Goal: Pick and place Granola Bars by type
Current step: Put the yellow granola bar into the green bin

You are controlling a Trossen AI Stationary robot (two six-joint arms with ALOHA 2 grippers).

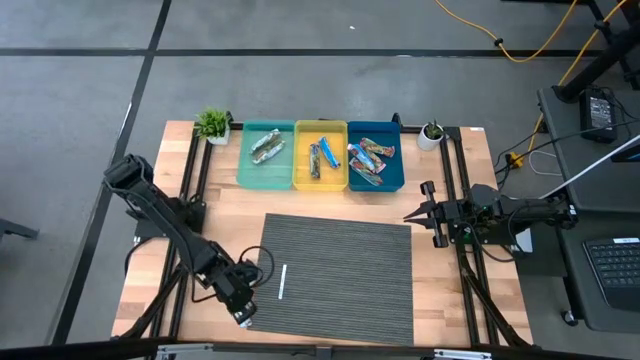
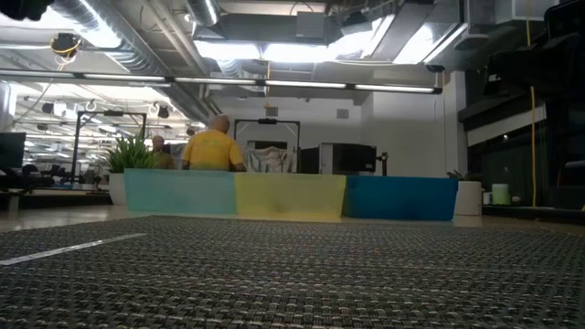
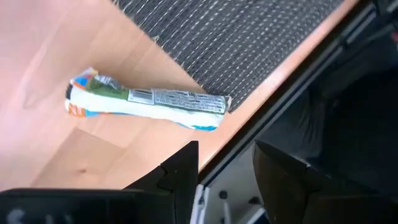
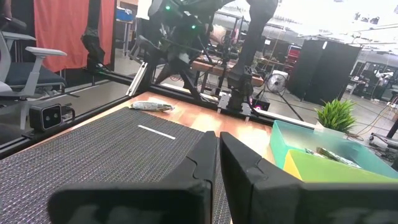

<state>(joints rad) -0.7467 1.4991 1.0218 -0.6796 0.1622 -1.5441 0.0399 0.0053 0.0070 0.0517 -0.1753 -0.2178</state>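
Wooden tabletop (image 1: 330, 205) with dark woven mat (image 1: 340, 275); one white-green crinkly wrapped granola bar (image 3: 146, 104) lying on bare wood beside mat's near-left corner. Left gripper (image 3: 225, 169) open, hovering just beside it. Right gripper (image 4: 218, 163) closed, parked at right edge. Judged light, slippery, crushable; best pinched across mid-length.

Open grey mat (image 1: 340, 275) mid-table, three bins (image 1: 320, 155) walling far edge, plants (image 1: 213, 124) at corners

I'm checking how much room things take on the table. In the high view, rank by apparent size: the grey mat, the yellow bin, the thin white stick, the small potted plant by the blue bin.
1. Grey mat, by far the largest.
2. Yellow bin.
3. Potted plant.
4. Thin white stick, covering less area than the plant; the stick is longer, the plant wider.
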